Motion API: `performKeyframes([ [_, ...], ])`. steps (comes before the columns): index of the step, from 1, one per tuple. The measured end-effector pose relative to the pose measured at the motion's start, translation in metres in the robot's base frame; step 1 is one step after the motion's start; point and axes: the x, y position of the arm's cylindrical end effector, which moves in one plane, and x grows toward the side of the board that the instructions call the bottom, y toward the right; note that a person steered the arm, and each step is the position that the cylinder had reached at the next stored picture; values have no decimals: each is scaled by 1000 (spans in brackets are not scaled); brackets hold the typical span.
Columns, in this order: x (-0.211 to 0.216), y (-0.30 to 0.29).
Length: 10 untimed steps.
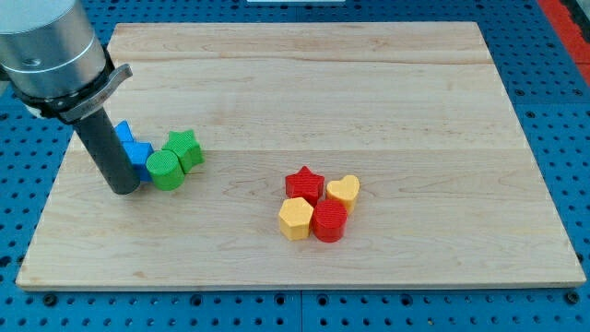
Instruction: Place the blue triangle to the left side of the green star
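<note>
The green star [185, 147] lies at the board's left. A green cylinder [165, 171] touches its lower left side. Blue pieces [135, 150] sit just left of the green blocks, partly hidden by my rod; I cannot tell which is the blue triangle. The rod comes down from the view's top left. My tip [121, 186] rests on the board just left of the blue pieces and of the green cylinder, close to or touching them.
A cluster lies right of the board's middle: red star [304, 183], yellow heart [344, 192], yellow hexagon [295, 219], red cylinder [329, 220]. The wooden board [369, 92] sits on a blue pegboard [553, 55].
</note>
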Motion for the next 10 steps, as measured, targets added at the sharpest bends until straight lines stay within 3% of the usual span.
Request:
performKeyframes([
  [1, 22, 2],
  [2, 34, 45],
  [3, 24, 6],
  [4, 19, -86],
  [5, -31, -91],
  [7, -61, -74],
  [10, -63, -9],
])
